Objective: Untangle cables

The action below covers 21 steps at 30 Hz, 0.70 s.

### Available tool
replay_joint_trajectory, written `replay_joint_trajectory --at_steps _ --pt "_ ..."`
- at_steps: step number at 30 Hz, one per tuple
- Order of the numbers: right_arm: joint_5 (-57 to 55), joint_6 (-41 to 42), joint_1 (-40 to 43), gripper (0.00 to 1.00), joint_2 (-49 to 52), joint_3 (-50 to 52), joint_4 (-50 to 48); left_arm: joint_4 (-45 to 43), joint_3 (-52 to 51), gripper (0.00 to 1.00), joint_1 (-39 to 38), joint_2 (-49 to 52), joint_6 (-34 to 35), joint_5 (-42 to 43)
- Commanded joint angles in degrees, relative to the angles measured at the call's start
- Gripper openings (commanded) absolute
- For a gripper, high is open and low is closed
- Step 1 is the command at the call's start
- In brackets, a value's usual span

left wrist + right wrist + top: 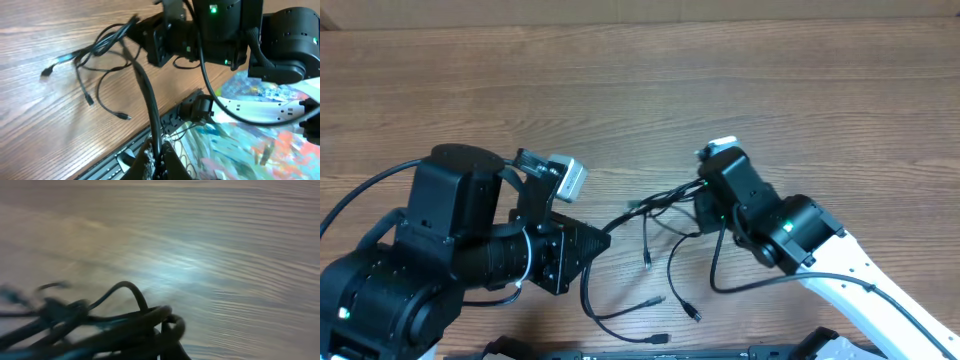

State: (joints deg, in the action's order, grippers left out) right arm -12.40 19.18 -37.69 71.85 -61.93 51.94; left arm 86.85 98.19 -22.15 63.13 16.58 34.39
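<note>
Two grippers, both closed on one bundle.

Left gripper (606,240): fingers are pressing together and pinching a single strand of the cables (655,200). In the left wrist view that strand is running straight from the fingertips up toward the knot.

Right gripper (704,198): jaws are pressing shut around the bunched end of the same cables. The right wrist view is showing several strands crowding along its bottom edge, too blurred to count.

Cables: they are held up above the wooden table (620,90) between the two grippers, with the tangle sitting just beside the right one. Several loose ends are trailing toward the near edge, and their small plugs are hanging above the wood, apart from each other.

Things around:
- A thicker black lead (715,275) is looping off the right arm just beside the thin strands.
- A white arm link (865,295) is stretching away to the lower right, with a green light (785,228) glowing on the black joint above it.
- A grey camera block (566,178) is riding on the left wrist.
- A black rail (132,147) is running along the table's near edge.
- A brightly coloured patterned sheet (250,140) is lying beyond that rail, under the right arm.

In the way: the bulky left arm is covering the table's lower left corner, and the right arm's black housing is hiding where its fingers are meeting the bundle from above.
</note>
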Motion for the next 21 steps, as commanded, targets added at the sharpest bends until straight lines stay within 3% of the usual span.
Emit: replay_joint_trajectory --at_steps 1,6,21 --pt "-8.6 4.9 5.3 0.04 0.2 -1.4 1.0 0.4 2.5 0.04 -0.4 -0.7 0.1 -0.8" --pt "-8.5 8.3 14.3 0.04 0.2 -1.4 2.1 1.7 2.6 0.04 -0.4 -0.7 0.0 -2.6" --pt "-8.1 8.1 39.7 0.04 0.2 -1.5 4.3 4.9 5.9 0.04 -0.4 -0.7 -0.3 -8.2"
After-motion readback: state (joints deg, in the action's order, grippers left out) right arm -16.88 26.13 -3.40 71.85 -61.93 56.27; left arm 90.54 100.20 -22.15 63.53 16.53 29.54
